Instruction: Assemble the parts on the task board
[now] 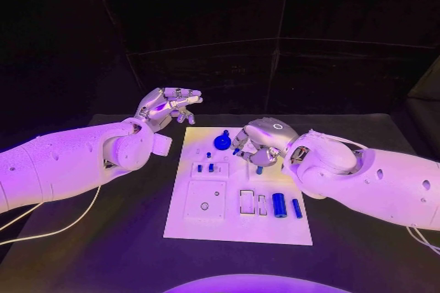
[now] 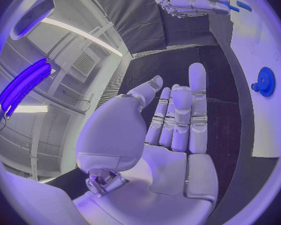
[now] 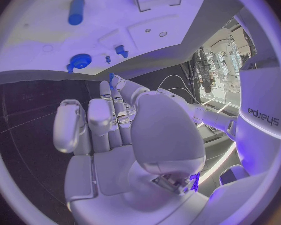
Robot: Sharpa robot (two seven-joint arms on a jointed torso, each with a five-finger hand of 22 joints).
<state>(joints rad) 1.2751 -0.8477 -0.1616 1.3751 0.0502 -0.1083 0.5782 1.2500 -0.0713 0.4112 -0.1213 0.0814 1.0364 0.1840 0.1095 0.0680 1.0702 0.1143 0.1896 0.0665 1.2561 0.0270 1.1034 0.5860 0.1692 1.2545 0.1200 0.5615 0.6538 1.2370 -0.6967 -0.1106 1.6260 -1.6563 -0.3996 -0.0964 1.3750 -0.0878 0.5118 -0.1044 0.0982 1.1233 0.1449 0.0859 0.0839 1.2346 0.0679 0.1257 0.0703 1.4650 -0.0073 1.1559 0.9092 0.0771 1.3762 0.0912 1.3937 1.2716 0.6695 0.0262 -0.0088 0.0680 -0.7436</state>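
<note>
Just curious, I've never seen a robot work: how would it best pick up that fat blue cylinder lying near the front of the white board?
Probably from above, fingers pinching across the round sides of the blue cylinder at mid-length; it lies flat.

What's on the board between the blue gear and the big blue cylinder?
In the head view, two small blue pegs stand in a raised white block between the gear and the cylinder. The right hand hovers beside that stretch.
</note>
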